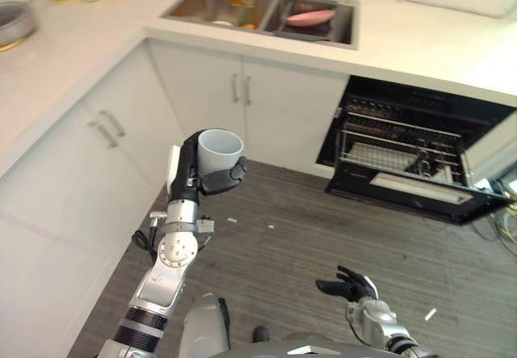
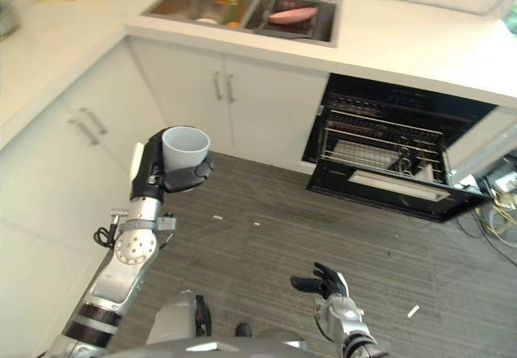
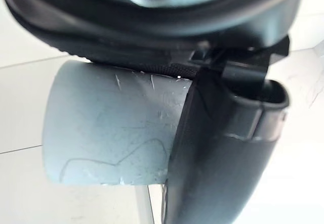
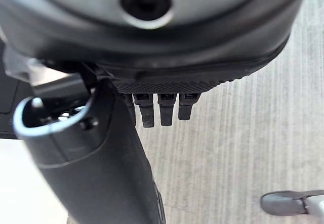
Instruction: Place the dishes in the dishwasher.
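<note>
Open dishwasher [image 1: 412, 160] at the far right, cup [image 1: 220, 151] held up at the left.

The dishwasher stands open under the white counter [image 1: 420, 39], its wire rack [image 1: 388, 152] showing, right of the sink [image 1: 262, 10] that holds a pink dish [image 1: 310, 17]. Well apart from it, over the grey floor [image 1: 323, 237] beside the white cabinets [image 1: 105, 148], the pale grey cup stands upright, long axis vertical, mouth up. The left hand [image 1: 198, 176] has fingers and thumb curled round its wall. The right hand [image 1: 349, 284] hangs low at the near right, fingers loosely spread, holding nothing.
</note>
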Motion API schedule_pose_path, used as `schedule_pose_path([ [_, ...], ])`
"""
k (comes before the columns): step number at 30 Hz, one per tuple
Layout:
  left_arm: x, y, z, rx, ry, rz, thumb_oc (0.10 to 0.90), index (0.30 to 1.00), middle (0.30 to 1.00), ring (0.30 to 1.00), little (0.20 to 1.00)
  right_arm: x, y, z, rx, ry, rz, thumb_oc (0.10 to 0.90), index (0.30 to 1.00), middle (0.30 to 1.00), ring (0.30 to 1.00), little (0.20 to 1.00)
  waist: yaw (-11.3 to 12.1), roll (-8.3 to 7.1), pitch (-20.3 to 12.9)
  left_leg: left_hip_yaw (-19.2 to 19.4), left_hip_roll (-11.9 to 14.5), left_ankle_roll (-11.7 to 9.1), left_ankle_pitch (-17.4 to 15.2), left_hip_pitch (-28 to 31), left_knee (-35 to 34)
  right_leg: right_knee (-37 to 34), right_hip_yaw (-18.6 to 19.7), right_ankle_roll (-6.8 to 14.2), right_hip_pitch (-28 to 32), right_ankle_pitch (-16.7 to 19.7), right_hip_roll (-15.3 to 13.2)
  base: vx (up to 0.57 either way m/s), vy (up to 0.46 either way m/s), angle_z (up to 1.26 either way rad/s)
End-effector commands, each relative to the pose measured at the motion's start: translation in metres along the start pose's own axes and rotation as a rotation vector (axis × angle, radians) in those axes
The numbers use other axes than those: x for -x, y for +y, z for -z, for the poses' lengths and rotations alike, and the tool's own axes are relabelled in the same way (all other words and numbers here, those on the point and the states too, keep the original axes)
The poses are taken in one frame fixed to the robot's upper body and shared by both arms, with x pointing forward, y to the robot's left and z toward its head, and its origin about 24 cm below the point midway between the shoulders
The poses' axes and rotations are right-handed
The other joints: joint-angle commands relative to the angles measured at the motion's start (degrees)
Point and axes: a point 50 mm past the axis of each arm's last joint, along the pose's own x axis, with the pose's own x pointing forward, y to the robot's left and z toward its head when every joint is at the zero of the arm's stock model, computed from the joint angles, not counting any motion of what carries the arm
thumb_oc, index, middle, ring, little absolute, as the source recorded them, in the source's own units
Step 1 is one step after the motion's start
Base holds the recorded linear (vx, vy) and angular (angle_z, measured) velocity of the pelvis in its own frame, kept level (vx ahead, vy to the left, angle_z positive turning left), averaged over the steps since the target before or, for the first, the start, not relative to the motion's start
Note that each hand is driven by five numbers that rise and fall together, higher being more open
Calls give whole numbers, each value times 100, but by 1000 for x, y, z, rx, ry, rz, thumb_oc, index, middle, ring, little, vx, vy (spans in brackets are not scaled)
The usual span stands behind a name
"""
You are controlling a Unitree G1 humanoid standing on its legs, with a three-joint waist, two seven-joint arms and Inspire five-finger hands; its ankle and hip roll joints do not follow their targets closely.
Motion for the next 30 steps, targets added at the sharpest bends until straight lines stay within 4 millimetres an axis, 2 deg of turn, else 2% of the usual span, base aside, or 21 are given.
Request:
schedule_pose_path([
  [1, -19, -3, -62, 109, -316, -42, 400, 300, 300, 300, 300, 3, -23, -9, 48, -89, 55, 800, 900, 900, 900, 900, 108, 354, -290, -1002, 705, -660, 318, 1264, -1833, -126, -223, 1120, -402, -96, -687, 372, 94, -106],
  [4, -19, -6, -61, 104, -313, -35, 400, 300, 300, 300, 300, 4, -26, -6, 29, -84, 76, 800, 900, 900, 900, 900, 128, 466, -366, -1623, 565, -776, 446, 1216, -2063, -126, 283, 1124, -259, -197, -615, 313, 144, -101],
  [5, -19, -6, -61, 104, -313, -35, 400, 300, 300, 300, 300, 4, -26, -6, 29, -84, 76, 800, 900, 900, 900, 900, 141, 465, -364, -1607, 568, -775, 437, 1227, -2062, -126, 298, 1124, -255, -199, -617, 141, 134, -119],
  [7, -18, -7, -59, 85, -306, -35, 400, 300, 300, 300, 300, 5, -26, -3, 30, -72, 80, 800, 900, 900, 900, 900, 160, 505, -394, -1860, 495, -731, 329, 1327, -2025, -126, 486, 1135, -245, -208, -631, 137, 179, -82],
  [8, -17, -9, -61, 75, -319, -10, 400, 300, 300, 300, 300, 5, -26, 1, 25, -62, 81, 800, 900, 900, 900, 900, 42, 519, -473, -1644, 464, -769, 318, 1345, -2107, -123, 516, 1227, -289, -173, -773, 210, 267, -47],
  [10, -15, -7, -58, 60, -308, 0, 400, 300, 300, 300, 300, 6, -22, 6, 9, -44, 77, 800, 900, 900, 900, 900, -20, 470, -548, -1603, 305, -655, 210, 1500, -2162, -28, 709, 1401, -427, -67, -960, 224, 295, -119],
  [13, -15, -6, -55, 36, -301, 39, 400, 300, 300, 300, 300, 6, -7, 5, -46, -43, 37, 800, 900, 900, 900, 900, -193, 441, -654, -1160, 136, -441, 27, 1632, -2205, 364, 937, 1650, -715, 90, -1234, 147, 226, -95],
  [14, -15, -6, -55, 36, -301, 39, 400, 300, 300, 300, 300, 6, -7, 5, -46, -43, 37, 800, 900, 900, 900, 900, -193, 441, -654, -1160, 136, -441, 27, 1632, -2205, 364, 937, 1650, -715, 90, -1234, 95, 177, -47],
  [15, -18, -7, -53, 15, -294, 55, 400, 300, 300, 300, 300, 3, -2, -7, -61, -71, 20, 800, 900, 900, 900, 900, -267, 423, -655, -915, 103, -310, -56, 1684, -2205, 773, 1132, 1790, -1083, 228, -1181, 3, 141, -55],
  [16, -20, -7, -54, 24, -300, 48, 400, 300, 300, 300, 300, 3, 3, -13, -50, -91, 6, 800, 900, 900, 900, 900, -199, 466, -575, -732, 151, -273, -62, 1742, -2205, 1063, 909, 1791, -1368, 314, -1111, 105, 241, -105],
  [17, -21, -25, -62, 81, -320, 120, 400, 300, 300, 300, 300, -11, 26, -47, 73, -83, 61, 800, 900, 900, 900, 900, 125, 584, -652, -700, 122, -229, -147, 1807, -2205, 1210, 166, 1732, -1414, 179, -1170, 11, 262, -145],
  [18, -26, -15, -57, 37, -309, 75, 400, 300, 300, 300, 300, -3, -6, 0, 42, 35, 48, 800, 900, 900, 900, 900, 71, 685, -594, -606, 125, -215, -132, 1831, -2205, 1521, -591, 1632, -1605, 106, -1254, 65, 301, -194],
  [19, -27, -10, -60, 40, -328, 58, 400, 300, 300, 300, 300, 5, -22, 20, 71, 42, 58, 800, 900, 900, 900, 900, -14, 698, -556, -462, 108, -186, -215, 1934, -2205, 1850, -970, 1567, -1661, -132, -1167, -82, 240, -147],
  [20, -25, -1, -65, 33, -357, 18, 400, 300, 300, 300, 300, 12, -34, 34, 77, 62, 70, 800, 900, 900, 900, 900, -61, 622, -502, -222, 94, -178, -244, 1990, -2202, 1801, -1266, 1479, -1586, -291, -1097, -64, 103, -49],
  [21, -23, 6, -66, -11, -377, -8, 400, 300, 300, 300, 300, 15, -43, 34, 92, 40, 68, 800, 900, 900, 900, 900, -41, 529, -493, 9, 104, -201, -302, 2058, -2194, 1535, -1688, 1460, -1533, -251, -1273, -73, 21, 12],
  [23, -23, 6, -66, -11, -377, -8, 400, 300, 300, 300, 300, 15, -43, 34, 92, 40, 68, 800, 900, 900, 900, 900, -41, 529, -493, 9, 104, -201, -302, 2058, -2194, 1535, -1688, 1460, -1533, -251, -1273, -34, -38, -41],
  [24, -23, 13, -67, -63, -391, -23, 400, 300, 300, 300, 300, 16, -54, 23, 119, -18, 79, 800, 900, 900, 900, 900, -80, 386, -558, 253, 94, -218, -289, 2070, -2176, 1019, -1715, 1512, -1385, -99, -1268, 13, -71, -143],
  [25, -23, 18, -61, -67, -364, -59, 400, 300, 300, 300, 300, 22, -72, -1, 159, -141, 102, 800, 900, 900, 900, 900, -150, 326, -620, 304, 38, -190, -334, 2157, -2180, 645, -1239, 1499, -1193, -12, -1172, 13, -71, -143],
  [28, -23, 18, -61, -67, -364, -59, 400, 300, 300, 300, 300, 22, -72, -1, 159, -141, 102, 800, 900, 900, 900, 900, -150, 326, -620, 304, 38, -190, -334, 2157, -2180, 645, -1239, 1499, -1193, -12, -1172, 28, -14, -69],
  [29, -21, 34, -70, -95, -414, -128, 400, 300, 300, 300, 300, 57, -112, -85, 285, -508, 157, 800, 900, 900, 900, 900, -313, 340, -701, 564, 51, -220, -392, 2275, -2197, 70, -1201, 1536, -921, 162, -1186, 50, -18, -63],
  [30, -22, 38, -75, -115, -437, -159, 400, 300, 300, 300, 300, 85, -124, -124, 330, -697, 180, 800, 900, 900, 900, 900, -439, 382, -717, 641, 57, -235, -413, 2331, -2196, -28, -1169, 1562, -844, 162, -1216, 50, -18, -63],
])
